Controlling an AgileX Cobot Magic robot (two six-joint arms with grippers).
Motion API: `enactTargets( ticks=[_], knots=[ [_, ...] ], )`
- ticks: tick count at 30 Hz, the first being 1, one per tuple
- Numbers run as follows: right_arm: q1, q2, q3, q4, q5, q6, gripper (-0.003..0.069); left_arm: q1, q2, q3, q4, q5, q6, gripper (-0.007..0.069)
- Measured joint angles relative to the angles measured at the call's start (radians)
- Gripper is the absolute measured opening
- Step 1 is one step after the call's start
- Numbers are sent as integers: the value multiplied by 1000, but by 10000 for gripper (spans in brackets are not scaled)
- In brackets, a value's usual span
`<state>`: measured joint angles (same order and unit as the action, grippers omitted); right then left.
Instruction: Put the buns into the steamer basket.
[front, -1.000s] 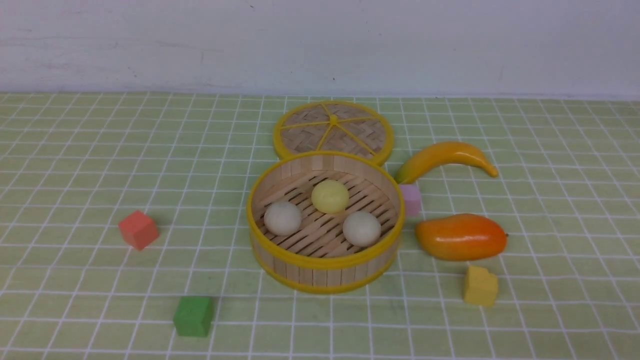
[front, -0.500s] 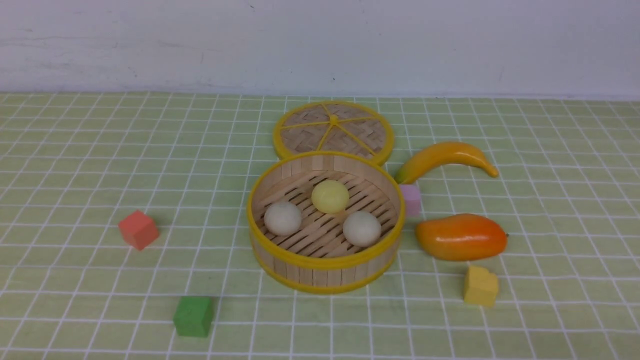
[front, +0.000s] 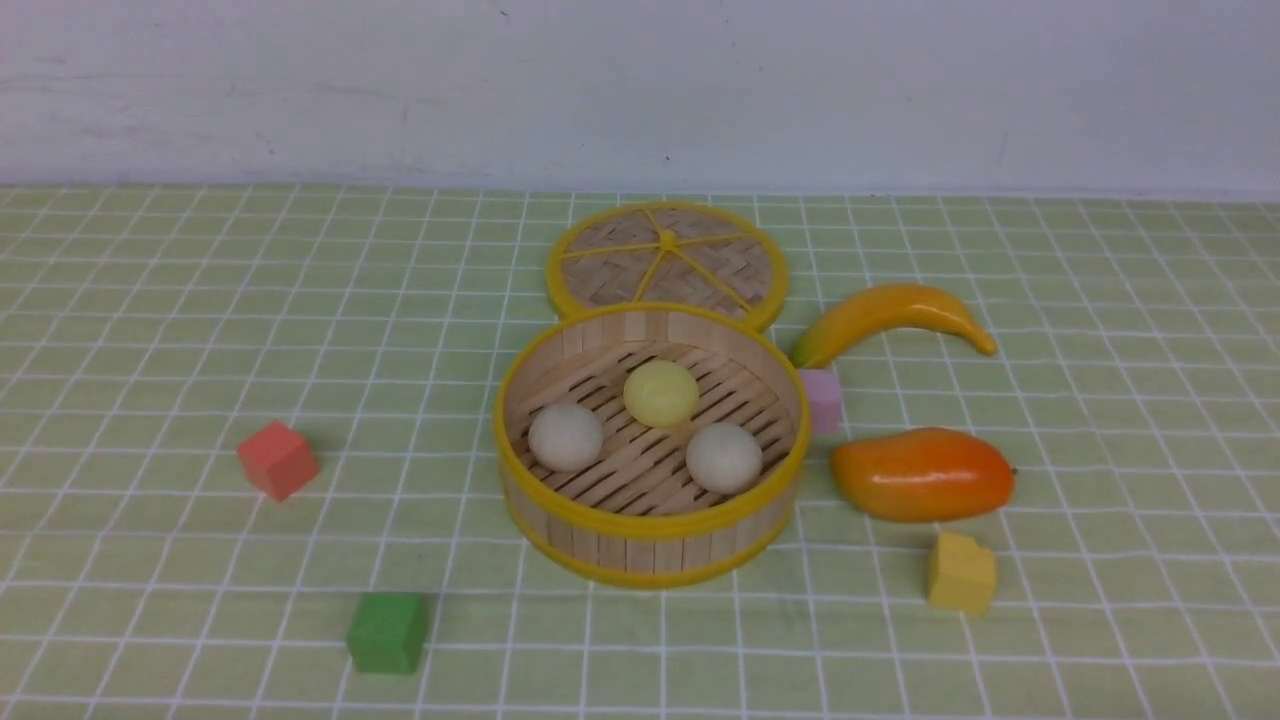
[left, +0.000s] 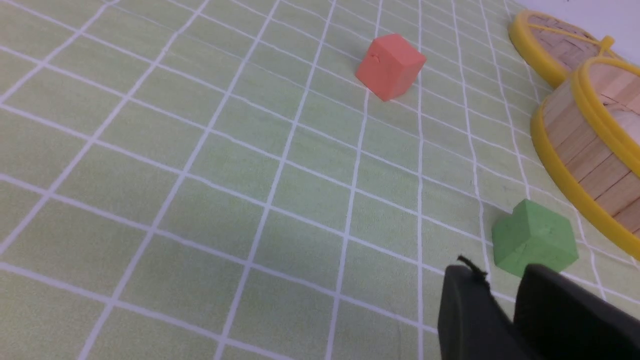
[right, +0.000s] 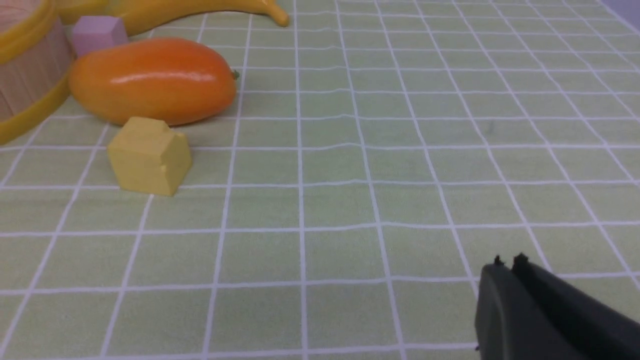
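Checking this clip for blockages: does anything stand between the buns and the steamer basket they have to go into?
Nothing visible does. All three buns, the pale yellow bun and the two off-white buns, already lie on the slatted floor of the steamer basket. Its lid lies flat behind it, off the opening.

Staged lab tabletop: checked cloth (front: 200, 300), toy blocks (front: 277, 459).

**Right wrist: closed jaws over bare cloth**

I saw the right gripper (right: 507, 264) closed, empty, above the checked cloth (right: 380, 165); the yellow block (right: 149, 156) sat just beside the mango (right: 152, 80); banana (right: 200, 10), pink block (right: 97, 31) and steamer basket (right: 30, 65) lay beyond.
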<state>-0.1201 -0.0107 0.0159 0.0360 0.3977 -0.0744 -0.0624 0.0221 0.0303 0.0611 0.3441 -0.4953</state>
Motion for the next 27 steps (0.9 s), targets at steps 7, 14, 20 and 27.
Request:
enactTargets(
  ticks=[7,14,20,27],
  knots=[
    [0,0,0,0,-1,-5,16,0,0,0,0,0,0,155],
    [0,0,1,0,-3,-8,22,0,0,0,0,0,0,162],
    [0,0,1,0,-5,-9,23,0,0,0,0,0,0,164],
    [0,0,1,0,-5,-9,32,0,0,0,0,0,0,166]
  ],
)
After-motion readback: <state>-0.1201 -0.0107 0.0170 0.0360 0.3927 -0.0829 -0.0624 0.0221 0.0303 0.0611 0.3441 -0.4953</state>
